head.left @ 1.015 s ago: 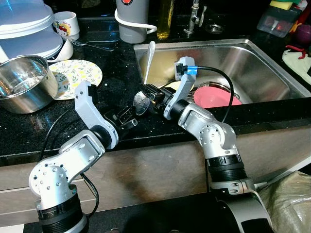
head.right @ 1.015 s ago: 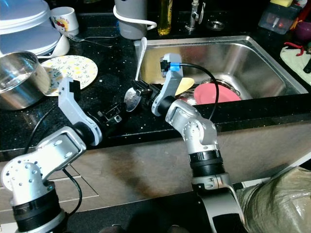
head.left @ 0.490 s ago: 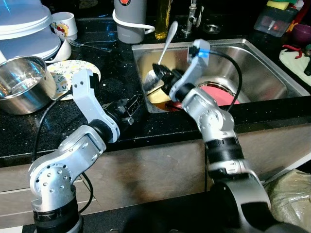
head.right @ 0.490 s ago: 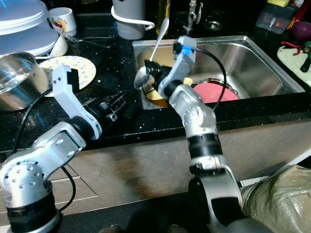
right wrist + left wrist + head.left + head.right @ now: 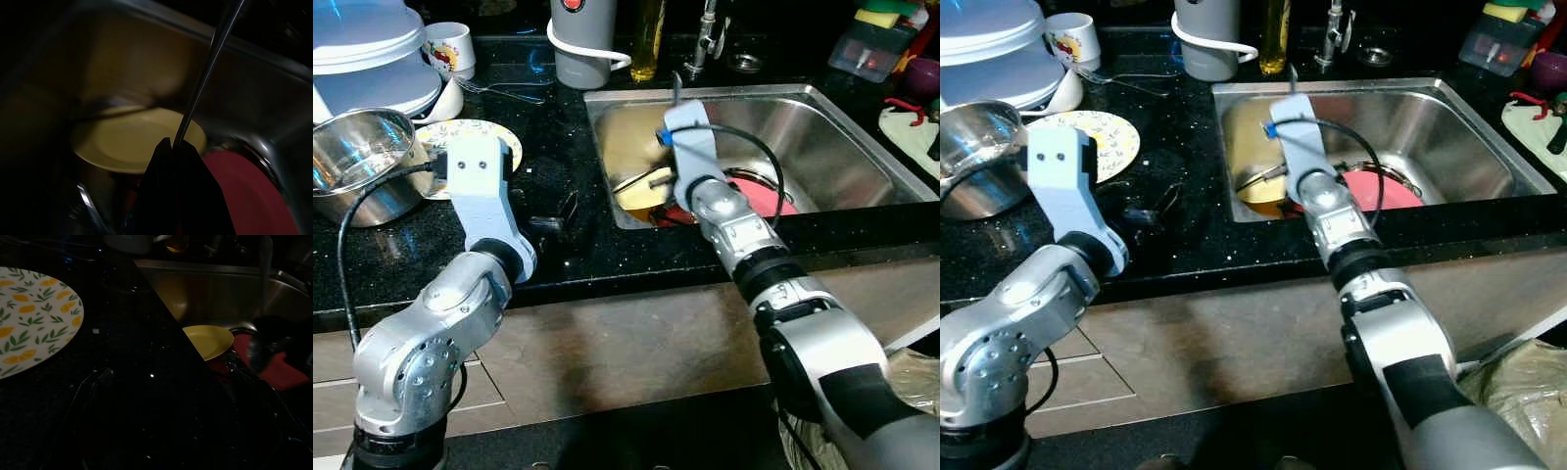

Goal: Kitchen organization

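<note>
The right gripper (image 5: 172,147) is over the sink (image 5: 842,127), its two black fingers pressed together on a thin metal utensil handle (image 5: 208,73). The handle leaves the fingertips at a slant, above the yellow plate (image 5: 132,142) and beside the red plate (image 5: 244,196), which both lie in the basin.

I judge this utensil to be light, stiff and smooth. Held so near one end, it can turn or slip between the pads, so a hold nearer its middle would be safer. The plates look like plastic, light and not fragile, best taken by the rim.

The left gripper (image 5: 560,211) rests low over the black counter (image 5: 558,127), near the patterned plate (image 5: 470,137) and the steel pot (image 5: 357,162). Whether its fingers are apart or together I cannot tell.

The right wrist view shows the pinch on the handle clearly. The left eye view hides this behind the arm, but it gives the whole layout of counter and sink.
</note>
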`<state>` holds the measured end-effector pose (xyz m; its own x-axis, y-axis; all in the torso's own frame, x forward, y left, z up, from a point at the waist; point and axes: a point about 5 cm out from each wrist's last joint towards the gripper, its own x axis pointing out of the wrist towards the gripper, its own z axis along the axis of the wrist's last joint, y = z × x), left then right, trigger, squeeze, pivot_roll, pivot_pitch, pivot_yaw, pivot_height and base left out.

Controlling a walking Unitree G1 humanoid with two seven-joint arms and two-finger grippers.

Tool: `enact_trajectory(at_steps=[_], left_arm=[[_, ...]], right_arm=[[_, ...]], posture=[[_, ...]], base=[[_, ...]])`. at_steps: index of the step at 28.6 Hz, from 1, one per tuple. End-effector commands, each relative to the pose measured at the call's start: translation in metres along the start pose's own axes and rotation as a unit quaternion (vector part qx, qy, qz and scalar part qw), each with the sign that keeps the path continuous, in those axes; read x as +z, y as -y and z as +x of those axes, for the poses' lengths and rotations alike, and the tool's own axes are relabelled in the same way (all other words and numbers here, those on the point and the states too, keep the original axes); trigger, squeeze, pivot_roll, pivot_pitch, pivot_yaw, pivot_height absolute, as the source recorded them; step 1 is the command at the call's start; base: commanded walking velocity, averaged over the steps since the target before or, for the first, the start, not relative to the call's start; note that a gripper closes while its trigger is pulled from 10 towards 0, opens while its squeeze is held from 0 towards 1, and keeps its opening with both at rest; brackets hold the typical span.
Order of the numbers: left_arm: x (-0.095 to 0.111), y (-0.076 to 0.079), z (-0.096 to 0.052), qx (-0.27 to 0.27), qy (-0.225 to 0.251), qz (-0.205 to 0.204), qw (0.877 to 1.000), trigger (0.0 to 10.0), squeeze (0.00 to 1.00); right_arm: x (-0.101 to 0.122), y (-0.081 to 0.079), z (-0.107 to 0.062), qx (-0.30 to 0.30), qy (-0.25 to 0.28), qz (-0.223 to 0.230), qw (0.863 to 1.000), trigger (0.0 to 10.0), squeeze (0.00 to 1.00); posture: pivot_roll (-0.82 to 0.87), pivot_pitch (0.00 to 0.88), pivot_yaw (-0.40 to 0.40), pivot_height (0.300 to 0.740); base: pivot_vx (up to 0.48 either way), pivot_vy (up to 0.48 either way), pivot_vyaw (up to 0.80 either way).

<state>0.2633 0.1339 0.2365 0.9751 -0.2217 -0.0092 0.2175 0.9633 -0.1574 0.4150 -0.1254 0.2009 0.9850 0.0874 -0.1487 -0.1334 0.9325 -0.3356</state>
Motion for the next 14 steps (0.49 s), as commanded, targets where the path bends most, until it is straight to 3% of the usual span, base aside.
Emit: enact_trajectory(at_steps=[1,2,3,4,5,10,11,12,14], left_arm=[[0.0,0.002,-0.002,-0.002,0.006,0.014,1.0,10.0,1.0],[-0.001,0.002,-0.002,-0.001,0.007,0.016,1.0,10.0,1.0],[-0.001,0.003,-0.002,0.0,0.01,0.018,1.0,10.0,1.0],[-0.001,0.003,-0.002,0.001,0.012,0.019,1.0,10.0,1.0],[-0.002,0.003,-0.002,0.0,0.012,0.02,1.0,10.0,1.0],[-0.001,0.006,0.0,-0.007,0.017,0.019,1.0,10.0,1.0],[-0.001,0.007,0.0,-0.008,0.018,0.019,1.0,10.0,0.1],[-0.002,0.006,0.0,-0.008,0.018,0.021,1.0,10.0,0.0],[-0.002,0.006,0.0,-0.006,0.019,0.024,1.0,10.0,0.0]], right_arm=[[0.005,0.005,0.001,-0.008,0.005,0.0,1.0,10.0,0.0],[0.005,0.006,0.001,-0.009,0.005,0.002,1.0,10.0,0.0],[0.005,0.008,0.002,-0.009,0.008,0.008,1.0,10.0,0.22],[0.005,0.009,0.002,-0.01,0.011,0.016,1.0,10.0,0.51],[0.005,0.01,0.002,-0.008,0.014,0.025,1.0,10.0,1.0],[0.006,0.006,0.002,0.006,0.024,0.06,0.998,10.0,1.0],[0.007,0.004,0.002,0.016,0.034,0.081,0.996,10.0,1.0],[0.011,0.001,0.001,0.03,0.051,0.114,0.992,10.0,1.0],[0.018,-0.001,0.0,0.047,0.083,0.166,0.982,10.0,1.0]], posture=[[0.12,0.042,-0.09,0.732],[0.12,0.042,-0.09,0.732],[0.11,0.047,-0.095,0.732],[0.11,0.047,-0.095,0.732],[0.08,0.039,-0.099,0.732],[0.06,0.036,-0.094,0.732],[0.06,0.032,-0.089,0.732],[0.06,0.032,-0.084,0.732],[0.06,0.031,-0.081,0.732]], base=[[0.0,0.0,0.0],[0.0,0.0,0.0],[0.0,0.0,0.0],[0.0,0.0,0.0],[0.0,0.0,0.0],[0.0,0.0,0.0],[0.0,0.0,0.0],[0.0,0.0,0.0],[0.0,0.0,0.0]])
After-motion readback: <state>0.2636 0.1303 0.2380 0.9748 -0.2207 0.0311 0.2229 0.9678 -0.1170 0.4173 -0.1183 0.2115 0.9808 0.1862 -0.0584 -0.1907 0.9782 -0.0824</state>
